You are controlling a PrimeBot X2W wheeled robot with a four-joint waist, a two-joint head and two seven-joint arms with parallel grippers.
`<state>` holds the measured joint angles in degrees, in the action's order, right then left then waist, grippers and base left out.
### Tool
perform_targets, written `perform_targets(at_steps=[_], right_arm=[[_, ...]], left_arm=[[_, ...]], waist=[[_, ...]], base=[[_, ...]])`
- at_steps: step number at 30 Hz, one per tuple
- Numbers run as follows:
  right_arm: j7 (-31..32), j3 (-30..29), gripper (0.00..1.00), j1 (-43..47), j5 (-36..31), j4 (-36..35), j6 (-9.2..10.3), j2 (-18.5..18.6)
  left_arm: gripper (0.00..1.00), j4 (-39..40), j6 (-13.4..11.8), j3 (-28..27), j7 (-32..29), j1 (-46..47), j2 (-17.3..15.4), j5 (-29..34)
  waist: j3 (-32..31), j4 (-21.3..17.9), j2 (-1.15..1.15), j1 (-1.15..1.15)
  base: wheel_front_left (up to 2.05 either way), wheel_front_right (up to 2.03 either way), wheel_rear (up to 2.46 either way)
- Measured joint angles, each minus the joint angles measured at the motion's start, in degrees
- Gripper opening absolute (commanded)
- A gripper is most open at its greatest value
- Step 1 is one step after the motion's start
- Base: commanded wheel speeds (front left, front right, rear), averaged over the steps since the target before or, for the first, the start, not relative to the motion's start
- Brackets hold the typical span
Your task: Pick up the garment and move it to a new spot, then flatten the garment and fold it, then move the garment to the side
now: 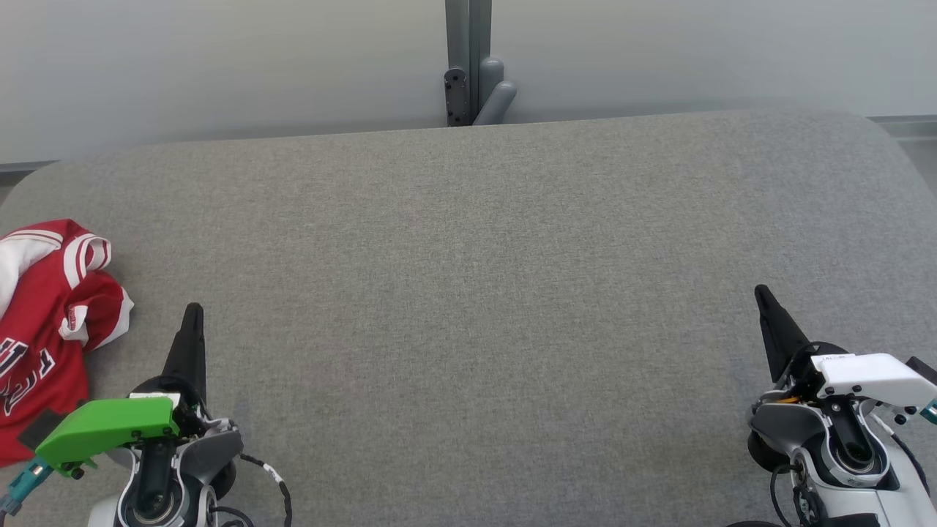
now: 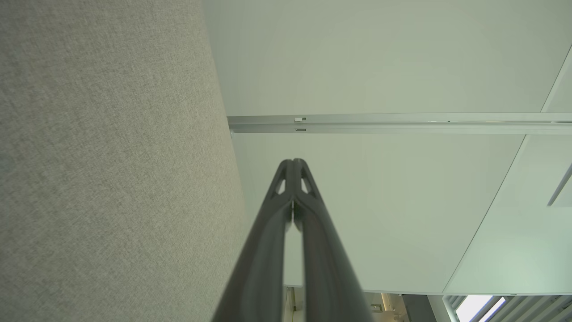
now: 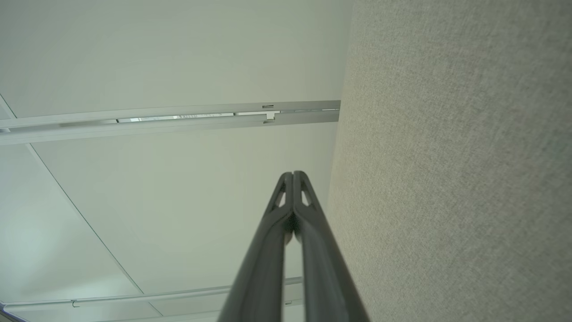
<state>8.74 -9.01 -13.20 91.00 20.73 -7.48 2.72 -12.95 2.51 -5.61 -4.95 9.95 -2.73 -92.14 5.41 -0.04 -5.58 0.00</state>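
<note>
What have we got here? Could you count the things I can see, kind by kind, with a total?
Red and white jersey: 1
Claws: 2, the left claw and the right claw, both shut
Grey table: 1
Total: 4
</note>
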Motion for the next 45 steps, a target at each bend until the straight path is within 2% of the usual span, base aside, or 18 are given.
perform_targets(at_steps=[36, 37, 45], right_arm=[[0.0, 0.0, 0.00, 0.0, 0.0, 0.0, 0.00, 0.0], [0.0, 0.0, 1.00, 0.0, 0.0, 0.0, 0.00, 0.0], [-0.9, 0.8, 1.00, 2.1, -0.6, 1.4, 0.02, -0.5]], left_arm=[[0.00, 0.0, 0.0, 0.0, 0.0, 0.0, 0.0, 0.0], [1.00, 0.0, 0.0, 0.0, 0.0, 0.0, 0.0, 0.0], [1.00, -2.3, 0.0, 0.7, 1.0, -2.0, 0.3, 0.7]], waist=[[0.0, 0.0, 0.00, 0.00], [0.0, 0.0, 0.00, 0.00], [0.0, 0.0, 0.06, 0.00]], base=[[0.00, 0.00, 0.00], [0.00, 0.00, 0.00], [0.00, 0.00, 0.00]])
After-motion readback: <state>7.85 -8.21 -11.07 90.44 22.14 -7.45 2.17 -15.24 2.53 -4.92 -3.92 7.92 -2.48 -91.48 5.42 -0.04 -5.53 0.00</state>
